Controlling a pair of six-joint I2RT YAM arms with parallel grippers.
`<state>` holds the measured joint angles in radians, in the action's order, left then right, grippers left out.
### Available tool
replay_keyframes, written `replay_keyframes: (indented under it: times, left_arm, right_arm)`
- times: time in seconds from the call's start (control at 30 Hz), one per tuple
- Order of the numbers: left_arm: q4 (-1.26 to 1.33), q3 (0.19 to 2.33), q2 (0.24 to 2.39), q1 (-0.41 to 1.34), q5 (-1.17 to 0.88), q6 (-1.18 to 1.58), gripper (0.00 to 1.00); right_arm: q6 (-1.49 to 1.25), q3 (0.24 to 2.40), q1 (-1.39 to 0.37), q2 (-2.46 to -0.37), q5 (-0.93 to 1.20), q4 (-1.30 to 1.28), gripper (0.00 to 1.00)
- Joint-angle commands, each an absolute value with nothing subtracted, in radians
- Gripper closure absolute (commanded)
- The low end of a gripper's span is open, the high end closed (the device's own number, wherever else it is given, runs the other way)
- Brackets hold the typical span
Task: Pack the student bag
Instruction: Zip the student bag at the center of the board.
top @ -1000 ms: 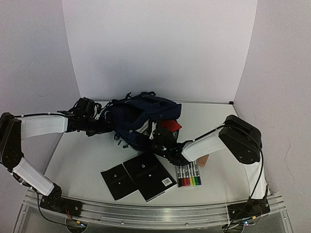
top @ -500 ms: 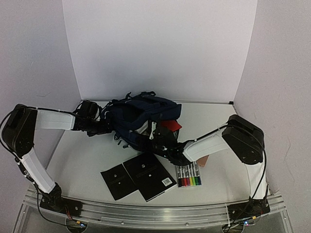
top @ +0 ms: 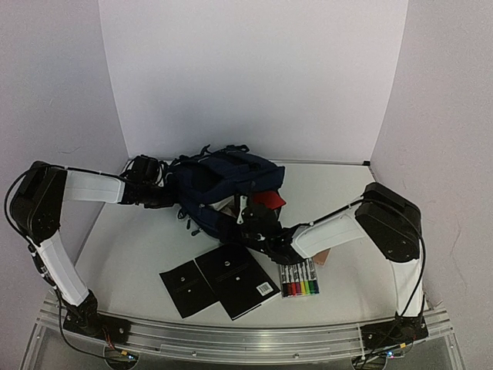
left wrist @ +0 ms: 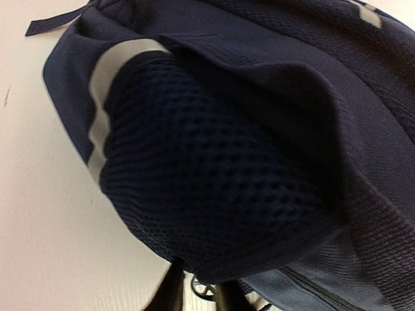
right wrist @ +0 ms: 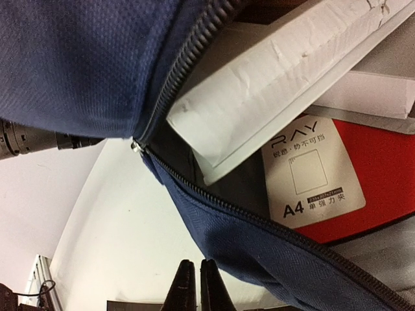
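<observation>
Student bag (top: 223,181) on its side, far centre of surface (top: 131,254), mouth toward right arm, red folder (right wrist: 363,188) inside. Right end effector (right wrist: 196,285) clenched, empty, below zipper edge (right wrist: 259,223). Left end effector (left wrist: 198,295) narrow at bag's mesh side; you cannot tell if it grips. Risk: loose left hold lets mouth sag; your right snags zipper

Folder (top: 268,199) in student bag (top: 223,179), notebooks (top: 222,284) before it

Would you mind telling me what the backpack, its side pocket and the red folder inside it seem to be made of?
The backpack: matte woven fabric, likely synthetic, by its fine weave; its side pocket: mesh, by its open holes; the red folder: probably smooth plastic, unconfirmed.
</observation>
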<state>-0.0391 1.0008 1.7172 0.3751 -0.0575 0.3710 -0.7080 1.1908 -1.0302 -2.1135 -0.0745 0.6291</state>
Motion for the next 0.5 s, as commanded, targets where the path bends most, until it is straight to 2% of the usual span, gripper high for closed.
replay_keyframes:
  times: [0.0, 0.1, 0.2, 0.33, 0.47]
  left_arm:
    - [0.091, 1.015, 1.711, 0.37, -0.194, 0.301, 0.99]
    - [0.131, 0.975, 1.672, 0.407, -0.274, 0.294, 1.0]
    - [0.136, 0.952, 1.623, 0.477, -0.288, 0.306, 1.0]
    - [0.147, 0.93, 1.566, 0.567, -0.262, 0.344, 1.0]
    - [0.171, 0.903, 1.527, 0.588, -0.264, 0.409, 1.0]
  right_arm:
    - [-0.68, 1.178, -1.042, -2.015, -0.152, 0.628, 0.86]
    - [-0.693, 1.173, -1.042, -1.974, -0.199, 0.56, 0.71]
    - [-0.719, 1.133, -1.042, -1.912, -0.233, 0.511, 0.6]
    - [-0.753, 1.063, -1.042, -1.815, -0.228, 0.472, 0.54]
    - [-0.798, 1.022, -1.043, -1.74, -0.219, 0.4, 0.53]
